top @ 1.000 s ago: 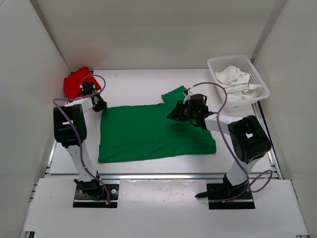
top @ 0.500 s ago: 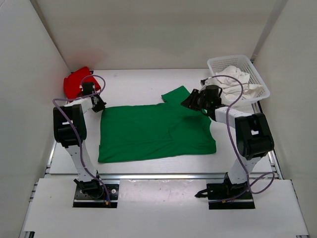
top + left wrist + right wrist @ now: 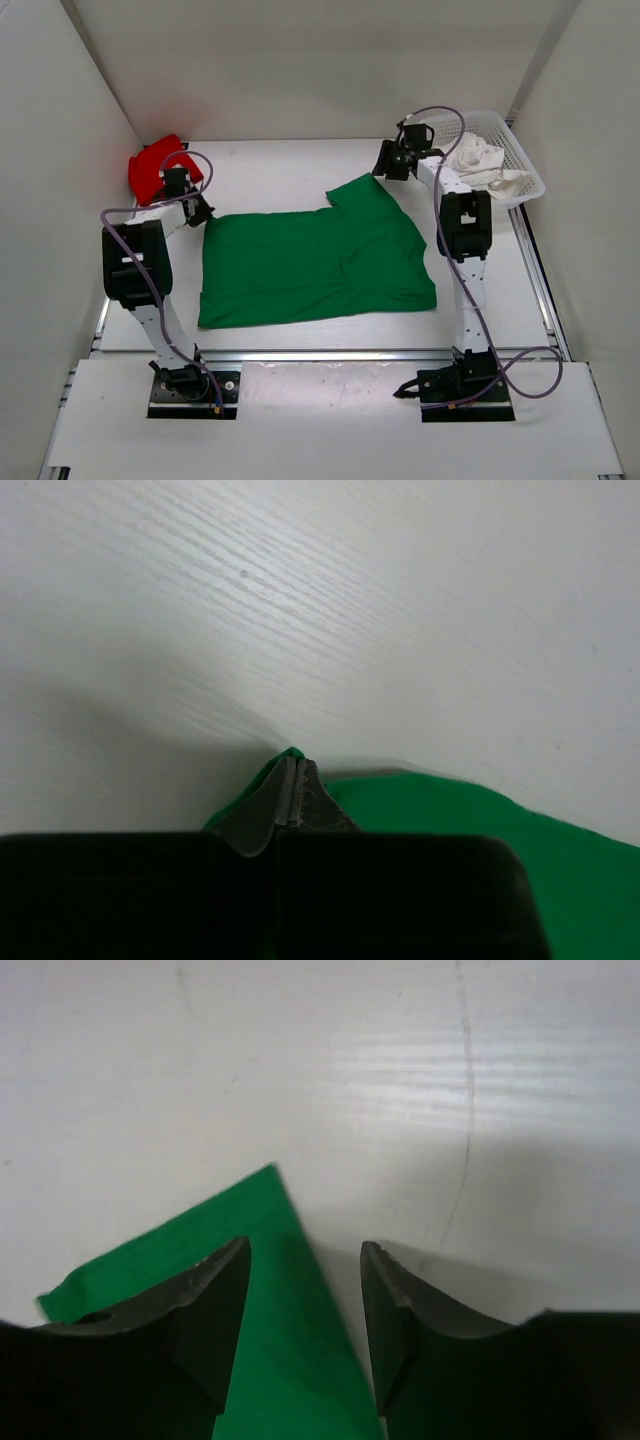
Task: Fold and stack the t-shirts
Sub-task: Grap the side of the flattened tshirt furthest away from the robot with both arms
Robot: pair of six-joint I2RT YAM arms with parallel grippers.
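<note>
Top external: basket point(image 3: 524, 152) holds white t-shirt point(image 3: 478, 155) (seemingly crumpled).

The left arm point(image 3: 130, 265) bends at the left of the top view. The left tool point(image 3: 203, 212) is pinched tight on a corner of the green shirt point(image 3: 310, 265). The right arm point(image 3: 465, 225) stretches far toward the upper right. The right tool point(image 3: 305, 1250) has its fingers point(image 3: 215, 1290) apart and holds nothing.

The green t-shirt point(image 3: 310, 265) is plain and even. The red t-shirt point(image 3: 148, 170) is bright. The mesh basket point(image 3: 523, 150) and white t-shirt point(image 3: 475, 155) match.
</note>
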